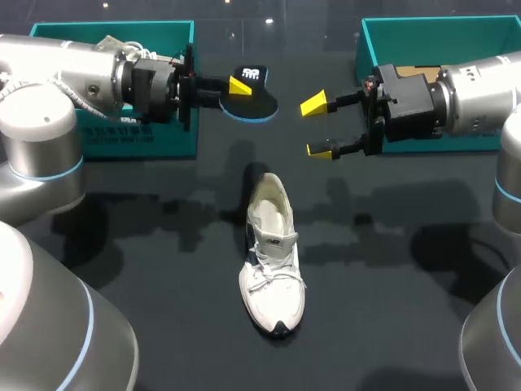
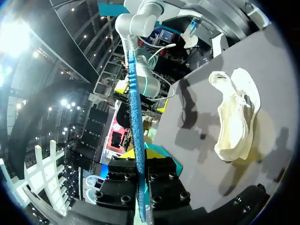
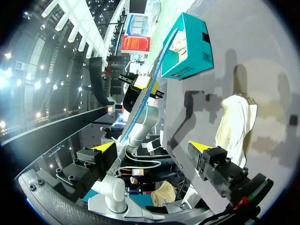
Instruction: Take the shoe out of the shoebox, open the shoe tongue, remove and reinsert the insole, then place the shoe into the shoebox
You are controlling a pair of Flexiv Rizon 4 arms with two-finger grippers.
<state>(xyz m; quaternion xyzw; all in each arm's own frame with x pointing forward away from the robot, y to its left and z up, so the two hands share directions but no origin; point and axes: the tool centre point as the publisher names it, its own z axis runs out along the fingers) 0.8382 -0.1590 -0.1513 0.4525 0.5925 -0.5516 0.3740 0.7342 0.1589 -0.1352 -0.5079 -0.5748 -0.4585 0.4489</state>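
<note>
My left tool (image 1: pixel 237 85) grips the insole (image 1: pixel 254 104) aloft at upper centre, seemingly for my spread-open right tool (image 1: pixel 319 127) to take, while the shoe (image 1: pixel 273 257) lies mid-frame on the surface (image 1: pixel 391 309).

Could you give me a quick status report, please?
Left end effector shut on insole. Right end effector open. Shoe upright on table, nothing blocking it.

Bare worktop (image 1: pixel 391 309) lies open on both sides of the shoe (image 1: pixel 273 257) and before its toe. Behind its heel, the insole (image 1: pixel 248 94) clamped in the left fingers (image 1: pixel 238 85) and the spread right fingers (image 1: pixel 313 104) crowd the gap between the left teal box (image 1: pixel 155 142) and the right teal box (image 1: pixel 423 37).
</note>
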